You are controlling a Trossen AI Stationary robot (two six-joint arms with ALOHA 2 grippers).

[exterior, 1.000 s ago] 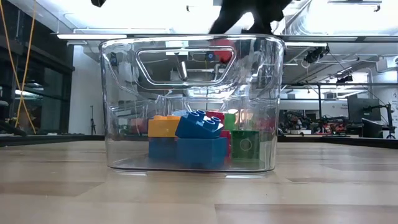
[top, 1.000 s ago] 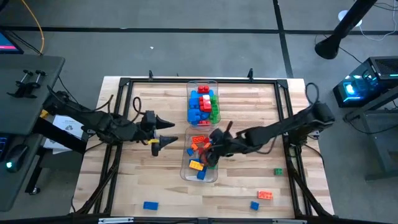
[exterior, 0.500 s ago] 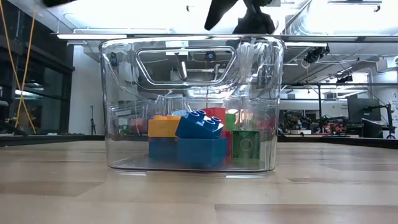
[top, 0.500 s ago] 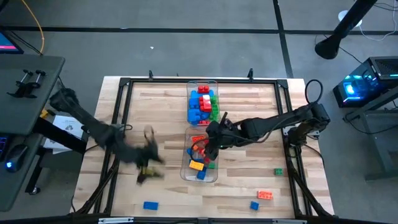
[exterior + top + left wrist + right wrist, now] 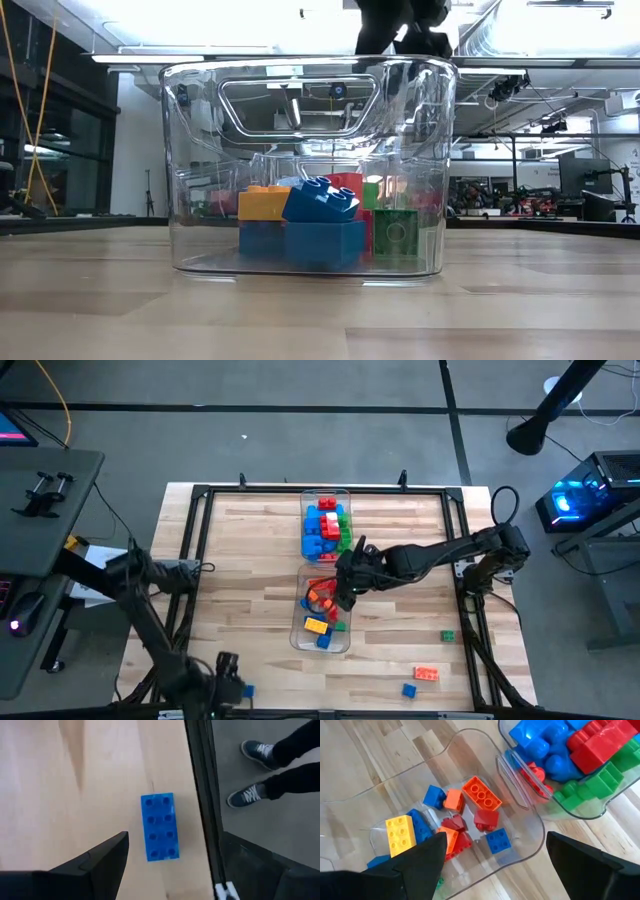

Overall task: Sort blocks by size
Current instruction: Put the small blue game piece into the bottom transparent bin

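Observation:
My left gripper [image 5: 228, 678] is open at the table's near left edge, over a loose blue eight-stud brick [image 5: 160, 826] that lies flat on the wood. The brick also shows in the high view [image 5: 243, 690]. My right gripper [image 5: 342, 582] is open and empty above the near clear bin [image 5: 296, 622], which holds small red, orange, yellow and blue blocks [image 5: 481, 795]. The far clear bin [image 5: 303, 518] holds larger blue, red and green blocks [image 5: 555, 740]. In the low view, only the near bin [image 5: 200, 170] and the right gripper above it [image 5: 400, 25] show.
Loose blocks lie near the table's near right: an orange one [image 5: 426, 673], a small blue one [image 5: 409, 690] and a green one [image 5: 447, 635]. A black frame rail [image 5: 202, 795] runs along the near edge beside the blue brick. A person's shoes [image 5: 260, 755] stand on the floor beyond it.
My left arm has swung fast from beside the near bin at mid-table toward the table's near left edge, and now stands over the blue brick. My right gripper has drifted a little toward the far edge above the near bin, opening wider.

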